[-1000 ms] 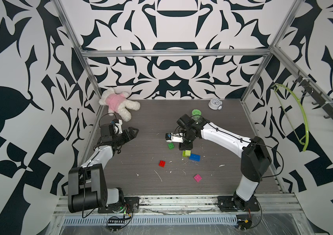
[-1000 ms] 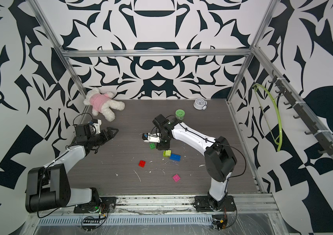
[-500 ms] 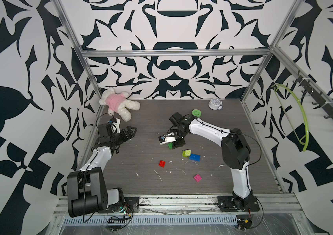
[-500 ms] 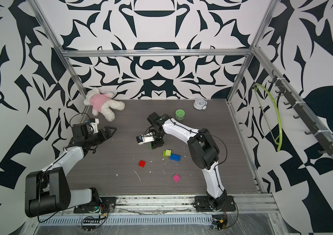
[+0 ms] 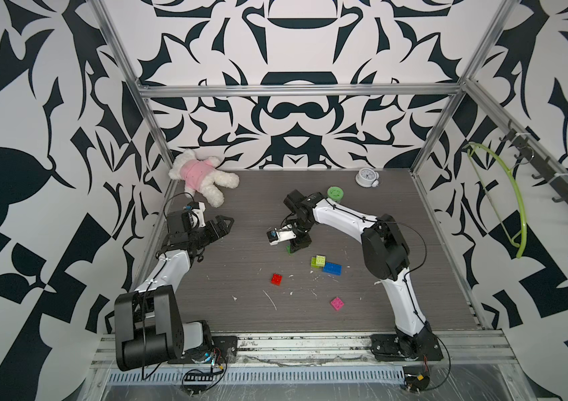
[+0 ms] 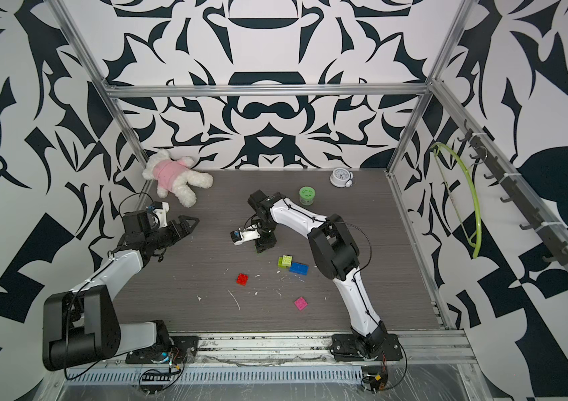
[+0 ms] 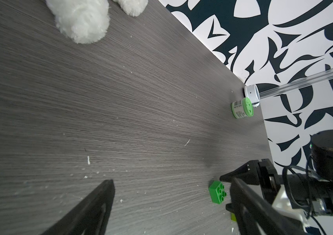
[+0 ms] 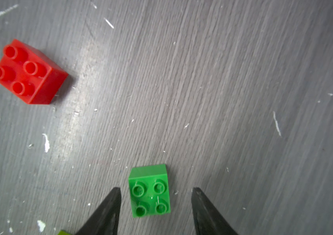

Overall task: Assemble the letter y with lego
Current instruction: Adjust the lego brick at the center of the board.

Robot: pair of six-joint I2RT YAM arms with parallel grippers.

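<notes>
The lego lies as loose bricks on the dark table, and the letter y is out of view. My right gripper [image 8: 155,189] points down, open, its fingers either side of the green brick [image 8: 149,191] with a gap on each side. In a top view the green brick [image 5: 288,249] peeks out beside the right gripper [image 5: 296,244]. Nearer the front lie the red brick [image 5: 277,278], two lime bricks [image 5: 318,261] together against the blue brick [image 5: 332,268], and the pink brick [image 5: 337,303]. My left gripper [image 5: 228,222] hovers open and empty at the left.
A white plush toy in pink [image 5: 202,177] lies at the back left corner. A round green tub [image 5: 335,193] and a small white clock [image 5: 365,177] stand at the back right. White flecks dot the table. Metal frame posts edge it.
The right arm has folded its elbow in and its gripper has shifted a little left, settling over the green brick. The left arm has barely moved.
</notes>
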